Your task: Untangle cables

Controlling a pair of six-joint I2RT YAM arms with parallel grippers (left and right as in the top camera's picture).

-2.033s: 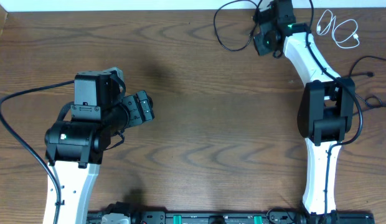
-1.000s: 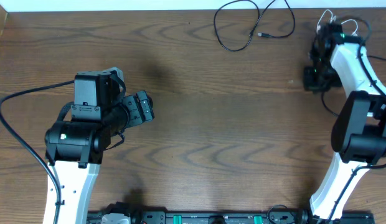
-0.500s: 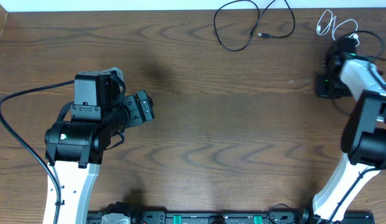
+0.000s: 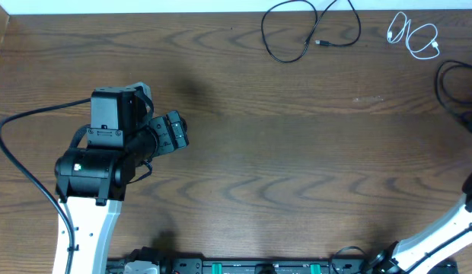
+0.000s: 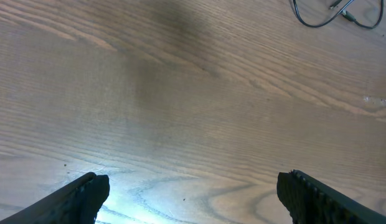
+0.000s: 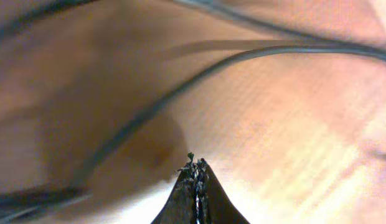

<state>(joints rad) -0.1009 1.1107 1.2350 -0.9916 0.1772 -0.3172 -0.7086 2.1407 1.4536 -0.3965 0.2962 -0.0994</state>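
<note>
Table point(image 4: 297, 152): brown wood, strong grain, smooth, low sheen. At table's far edge the black cable point(image 4: 264, 36) looks matt and the white cable point(image 4: 436, 49) slightly glossy, both w/ smooth plastic-like jackets. Over table's left side, left arm point(image 4: 106, 144): matt black plastic housing, glossy white lower link.
</note>
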